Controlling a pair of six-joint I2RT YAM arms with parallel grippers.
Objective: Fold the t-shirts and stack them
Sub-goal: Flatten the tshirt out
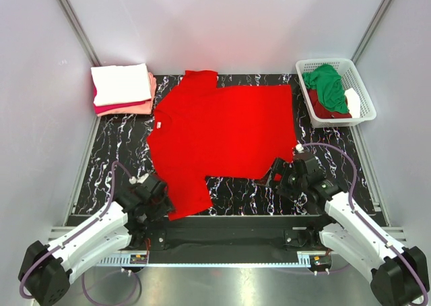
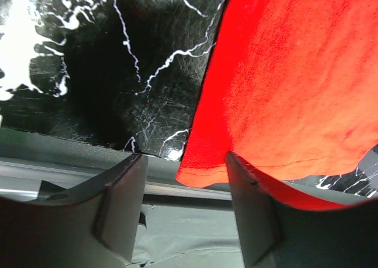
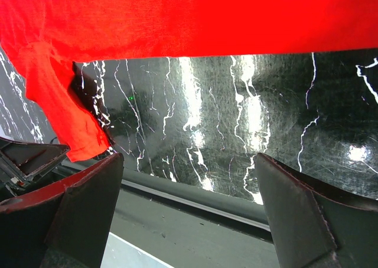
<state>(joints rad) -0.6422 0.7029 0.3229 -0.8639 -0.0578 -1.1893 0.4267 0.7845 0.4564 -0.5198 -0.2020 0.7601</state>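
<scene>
Top external view: the bright red t-shirt [image 1: 229, 131] lies flat in the middle of the table [image 1: 121, 151], long axis left to right, white neck label [image 1: 159, 125] toward the left edge. The left pincer [image 2: 186, 179], jaws apart, straddles the near sleeve [image 1: 188, 201] corner unclamped. The right pincer [image 3: 189, 159], spread wide, sits just short of the shirt's near edge.
</scene>
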